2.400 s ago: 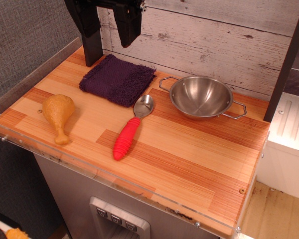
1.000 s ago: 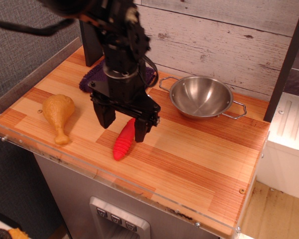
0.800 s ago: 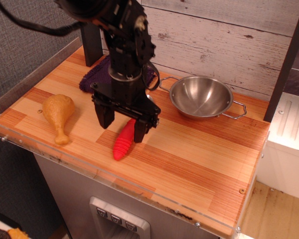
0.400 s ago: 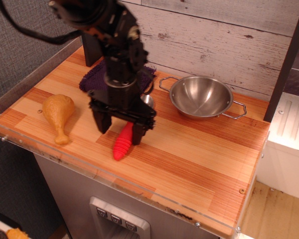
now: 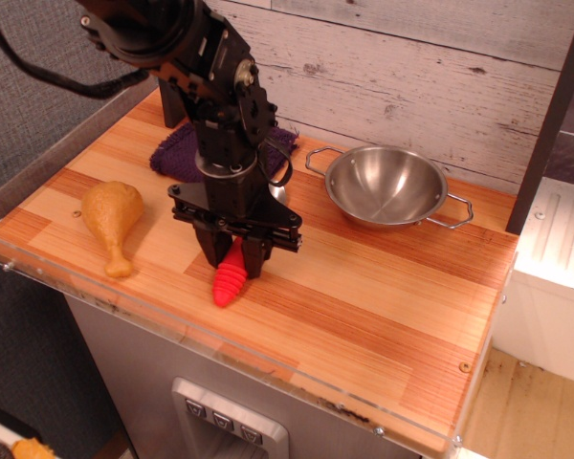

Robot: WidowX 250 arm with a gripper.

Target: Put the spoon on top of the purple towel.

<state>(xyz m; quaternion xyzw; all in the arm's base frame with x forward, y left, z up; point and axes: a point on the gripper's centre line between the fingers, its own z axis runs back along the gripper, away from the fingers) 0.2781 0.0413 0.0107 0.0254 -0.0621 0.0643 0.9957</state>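
The spoon's red ribbed handle lies on the wooden table, its tip toward the front edge. Its silver bowl is mostly hidden behind the arm. My black gripper has come down over the handle, and its two fingers are closed on it from both sides. The purple towel lies flat at the back left, largely hidden by the arm, with only its left edge and a far corner showing.
A yellow-brown toy drumstick lies at the left. A shiny two-handled steel bowl sits at the back right. A dark post stands at the right edge, and a plank wall runs behind.
My gripper came down onto the spoon's handle. Its fingers stood wide apart around the handle and have now closed on it.
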